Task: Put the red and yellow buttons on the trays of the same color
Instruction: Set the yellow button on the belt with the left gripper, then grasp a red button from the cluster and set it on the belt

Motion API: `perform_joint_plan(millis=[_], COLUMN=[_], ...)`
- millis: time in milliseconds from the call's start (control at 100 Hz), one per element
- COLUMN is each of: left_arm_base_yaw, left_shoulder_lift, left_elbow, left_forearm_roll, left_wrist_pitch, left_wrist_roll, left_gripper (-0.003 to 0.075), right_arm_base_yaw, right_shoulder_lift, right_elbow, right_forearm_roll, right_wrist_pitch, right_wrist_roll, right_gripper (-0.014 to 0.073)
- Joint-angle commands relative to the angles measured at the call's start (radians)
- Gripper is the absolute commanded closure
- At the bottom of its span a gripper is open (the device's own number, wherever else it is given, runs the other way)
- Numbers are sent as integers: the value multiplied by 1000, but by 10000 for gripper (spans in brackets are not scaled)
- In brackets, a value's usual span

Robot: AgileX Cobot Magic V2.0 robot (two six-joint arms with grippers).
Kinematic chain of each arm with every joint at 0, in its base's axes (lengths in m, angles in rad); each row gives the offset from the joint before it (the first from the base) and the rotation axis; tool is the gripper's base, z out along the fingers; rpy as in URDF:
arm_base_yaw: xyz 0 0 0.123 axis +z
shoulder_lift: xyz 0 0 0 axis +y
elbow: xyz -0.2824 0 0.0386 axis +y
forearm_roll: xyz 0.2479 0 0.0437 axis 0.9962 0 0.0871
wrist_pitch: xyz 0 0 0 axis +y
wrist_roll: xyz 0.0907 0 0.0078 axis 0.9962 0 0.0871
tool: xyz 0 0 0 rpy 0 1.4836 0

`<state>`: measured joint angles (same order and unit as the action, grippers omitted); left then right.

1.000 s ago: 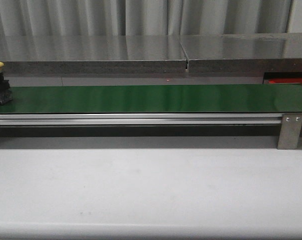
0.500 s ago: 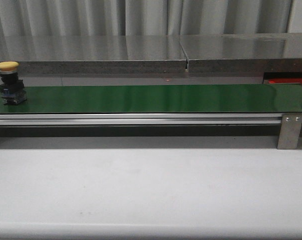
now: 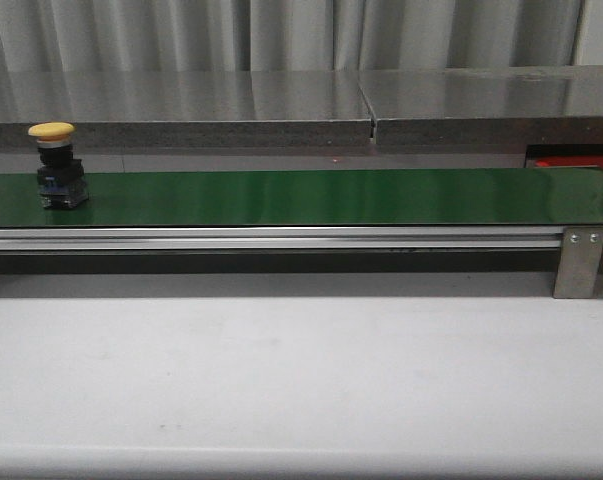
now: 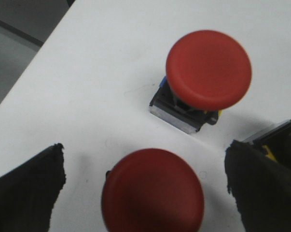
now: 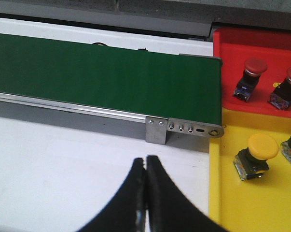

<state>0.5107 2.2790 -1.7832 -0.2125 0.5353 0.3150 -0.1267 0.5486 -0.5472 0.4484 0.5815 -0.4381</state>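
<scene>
My right gripper waits pinched shut and empty over the white table, near the end of the long green belt, where sorting feeds the red tray and yellow tray. A yellow-capped button rides at the belt's left. My left gripper hangs spread, empty, over two red-capped buttons.

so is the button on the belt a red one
No, the button standing near the left end of the green belt has a yellow cap.

Even soft light; left wrist view blurred up close.
</scene>
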Motion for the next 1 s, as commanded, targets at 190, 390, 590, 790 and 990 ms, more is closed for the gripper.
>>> perform_joint_plan(millis=[190, 390, 590, 790, 990], left_arm_base_yaw=[1, 1, 1, -22, -96], left_shoulder_lift=[-60, -82, -177, -316, -422], left_elbow=[-32, -32, -32, -32, -7], left_forearm_roll=[-7, -7, -7, -90, -101], left_wrist_pitch=[-67, -53, -17, 73, 133], left_wrist_roll=[1, 1, 1, 1, 1], left_gripper=[525, 739, 739, 739, 739], right_arm_base_yaw=[-1, -1, -1, -1, -1], right_shoulder_lift=[1, 1, 1, 1, 1], right_elbow=[-24, -24, -24, -24, -24], right_forearm_roll=[14, 14, 14, 14, 14], right_wrist_pitch=[-60, -60, -60, -60, -60], right_wrist_roll=[-11, -11, -11, -11, -11], right_gripper=[660, 660, 660, 660, 660])
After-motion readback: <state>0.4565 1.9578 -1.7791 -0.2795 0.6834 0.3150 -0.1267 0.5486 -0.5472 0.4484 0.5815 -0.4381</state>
